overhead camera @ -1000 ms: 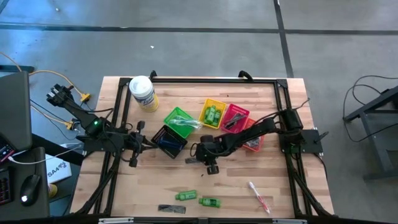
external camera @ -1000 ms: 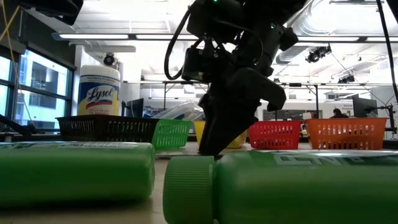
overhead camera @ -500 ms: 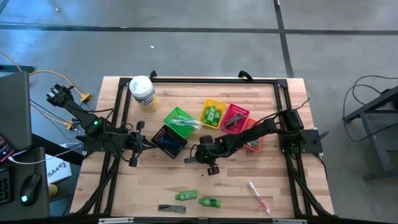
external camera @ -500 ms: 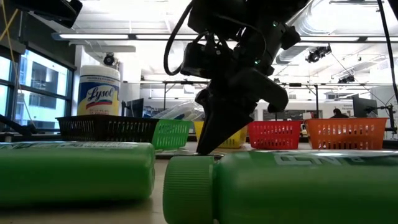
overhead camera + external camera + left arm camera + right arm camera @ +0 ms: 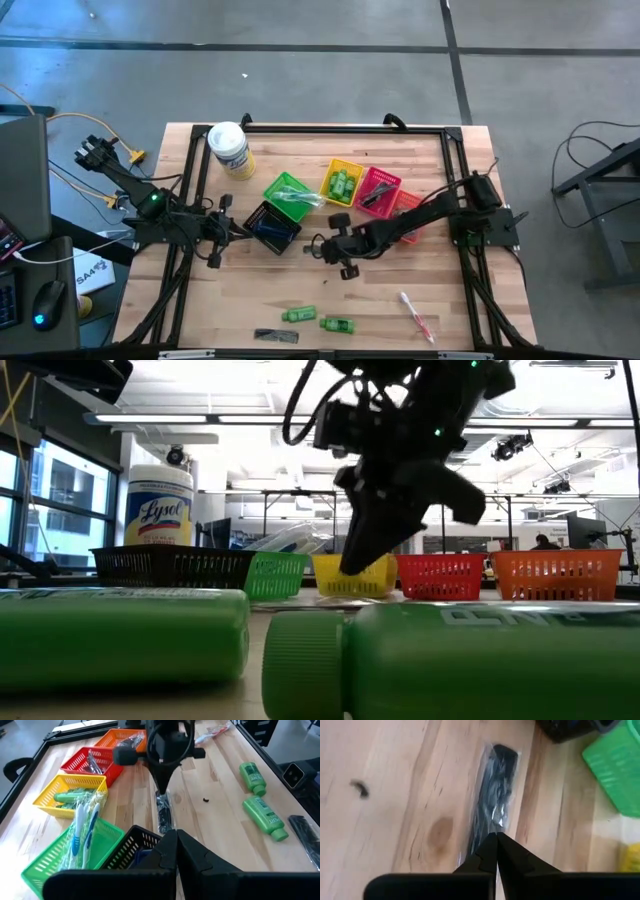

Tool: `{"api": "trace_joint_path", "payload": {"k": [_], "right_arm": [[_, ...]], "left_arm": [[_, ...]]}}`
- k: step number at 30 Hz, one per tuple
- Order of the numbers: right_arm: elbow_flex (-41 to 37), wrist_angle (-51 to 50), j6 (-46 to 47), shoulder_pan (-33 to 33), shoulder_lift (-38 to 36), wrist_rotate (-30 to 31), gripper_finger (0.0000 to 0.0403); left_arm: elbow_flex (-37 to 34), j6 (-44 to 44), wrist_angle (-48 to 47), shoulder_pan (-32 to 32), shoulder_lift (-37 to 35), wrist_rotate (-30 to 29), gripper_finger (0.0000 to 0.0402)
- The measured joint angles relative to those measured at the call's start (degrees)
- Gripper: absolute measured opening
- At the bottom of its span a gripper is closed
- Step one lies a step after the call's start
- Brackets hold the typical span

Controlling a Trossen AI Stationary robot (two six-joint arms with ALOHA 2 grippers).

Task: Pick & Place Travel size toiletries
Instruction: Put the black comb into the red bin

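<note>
A flat black comb in a clear wrapper (image 5: pixel 164 814) (image 5: pixel 492 795) lies on the wood in front of the black basket (image 5: pixel 270 225). My right gripper (image 5: pixel 323 247) (image 5: pixel 357 566) (image 5: pixel 495 836) points down over one end of it, shut and raised off the tabletop. My left gripper (image 5: pixel 176 839) is shut and waits at the table's left, just beside the black basket. Two green mini bottles (image 5: pixel 298 314) (image 5: pixel 338 324), another black comb (image 5: pixel 275 336) and a wrapped toothbrush (image 5: pixel 417 315) lie near the table's near edge. My right gripper comes from above, its shut fingertips (image 5: pixel 490 845) over the wrapped comb near one end (image 5: pixel 161 796). The fingers themselves cover that spot. I cannot tell whether they touch the comb or have its wrapper.
A row of baskets stands behind the comb: green (image 5: pixel 290 195) with toothbrushes, yellow (image 5: pixel 343 183) with green bottles, red (image 5: pixel 377 190) and orange (image 5: pixel 408 212). A white-lidded tub (image 5: pixel 229 148) stands at the far left corner. Bare wood lies between the comb and the near items.
My right gripper has risen from the tabletop, fingers staying shut. The left arm has kept still.
</note>
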Motion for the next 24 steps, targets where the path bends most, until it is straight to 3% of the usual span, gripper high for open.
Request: {"api": "trace_joint_path", "payload": {"k": [9,16,19,24], "right_arm": [[0.1,-2.3,0.1,1.2,-6.0,-0.3,0.0003],[0.1,-2.5,1.4,-0.6,-2.9,-4.9,0.0011],[0.1,-2.4,3.1,-1.8,-0.6,-7.6,0.0046],[0.1,-2.6,5.8,-3.9,2.0,-10.5,0.0137]], "left_arm": [[0.1,0.0,-1.0,0.0,0.0,0.0,0.0],[0.1,-0.1,-1.6,0.0,0.0,0.8,0.0],[0.1,-0.2,-1.7,0.0,0.0,1.2,0.0],[0.1,-0.2,-1.7,0.0,0.0,1.2,0.0]]}}
